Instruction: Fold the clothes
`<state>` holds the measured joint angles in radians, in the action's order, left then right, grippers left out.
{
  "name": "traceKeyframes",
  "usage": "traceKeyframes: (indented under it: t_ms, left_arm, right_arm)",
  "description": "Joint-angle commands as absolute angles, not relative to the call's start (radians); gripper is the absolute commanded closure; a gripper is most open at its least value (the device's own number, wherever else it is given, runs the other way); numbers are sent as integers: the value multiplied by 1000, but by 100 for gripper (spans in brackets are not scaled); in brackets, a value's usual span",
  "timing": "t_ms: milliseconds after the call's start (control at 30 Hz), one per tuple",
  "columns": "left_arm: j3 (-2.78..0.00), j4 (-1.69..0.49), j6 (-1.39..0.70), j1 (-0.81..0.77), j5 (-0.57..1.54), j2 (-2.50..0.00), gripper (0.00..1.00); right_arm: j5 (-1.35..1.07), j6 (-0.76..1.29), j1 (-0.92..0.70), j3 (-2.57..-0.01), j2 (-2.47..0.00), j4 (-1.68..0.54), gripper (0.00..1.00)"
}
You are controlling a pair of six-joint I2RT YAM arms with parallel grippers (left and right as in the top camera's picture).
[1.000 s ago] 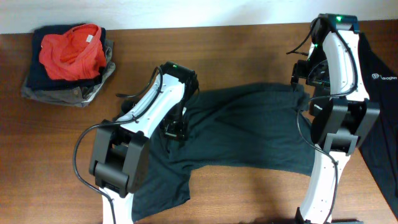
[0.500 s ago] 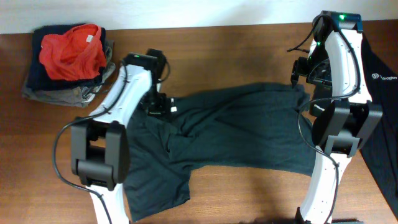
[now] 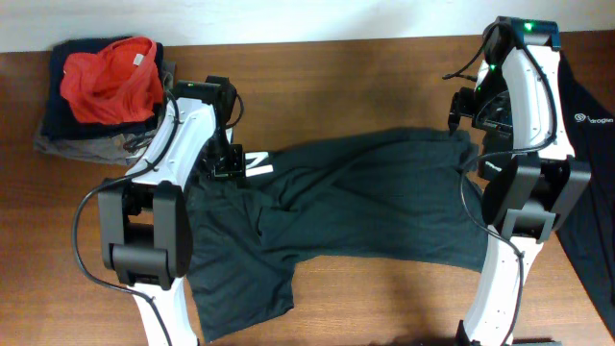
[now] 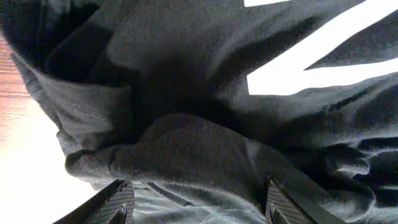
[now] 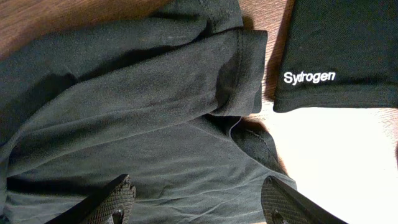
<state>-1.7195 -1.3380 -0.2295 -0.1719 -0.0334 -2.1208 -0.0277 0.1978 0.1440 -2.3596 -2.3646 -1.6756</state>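
Sprawling shirt (image 3: pixel 365 202): black, thin, rumpled, across the table (image 3: pixel 365 67) centre; white print (image 3: pixel 258 163) at its 10 o'clock corner.
Left gripper (image 4: pixel 199 208): over that corner, jaws apart, a bunched fold just ahead of them.
Right gripper (image 5: pixel 199 199): above the sleeve at 2 o'clock, jaws apart.
Second shirt (image 3: pixel 586 144): black, at the 3 o'clock edge, partly behind the right arm (image 3: pixel 524 144).
Pile: red garment (image 3: pixel 110 77) on folded dark pieces (image 3: pixel 58 130), 10 o'clock.
Right wrist only: "Sytrogen" logo (image 5: pixel 310 76) legible.
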Motion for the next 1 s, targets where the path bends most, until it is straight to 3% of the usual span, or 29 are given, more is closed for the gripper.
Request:
traceKeyframes:
  t_ms: [0,100,133,167,500,733,833,967]
  left_arm:
    - [-1665,-1309,-231,-172,-22,-2132,39]
    - [-1638,-1295,-232,-172,-22,-2132,87]
    - [-1638,-1302,-232,-172,-21,-2132,98]
    - [-1638,-1307,-232,-172,-21,-2131,99]
    - [-1673,-1544,-232,-193,-31,-2049,99]
    - [-1672,-1689,-262,-218,-161,-1985,98]
    - [-1648,-1689,-262,-217,-192,-1985,95]
    - [-1589,-1687,-262,-201,-236,-1985,79]
  right_arm:
    - [-35,191,136,-2357,-2325,-1676,30]
    - [-35,187,136,-2357,-2325,-1676,30]
    - [-34,187,136,-2357,-2325,-1676,30]
    - [-34,187,136,-2357,-2325,-1676,30]
    - [-35,189,136,-2357,-2325,-1676,30]
    - [-35,188,136,-2357,-2325,-1692,30]
    - [-35,188,136,-2357,-2325,-1699,30]
    - [-35,189,136,-2357,-2325,-1699,30]
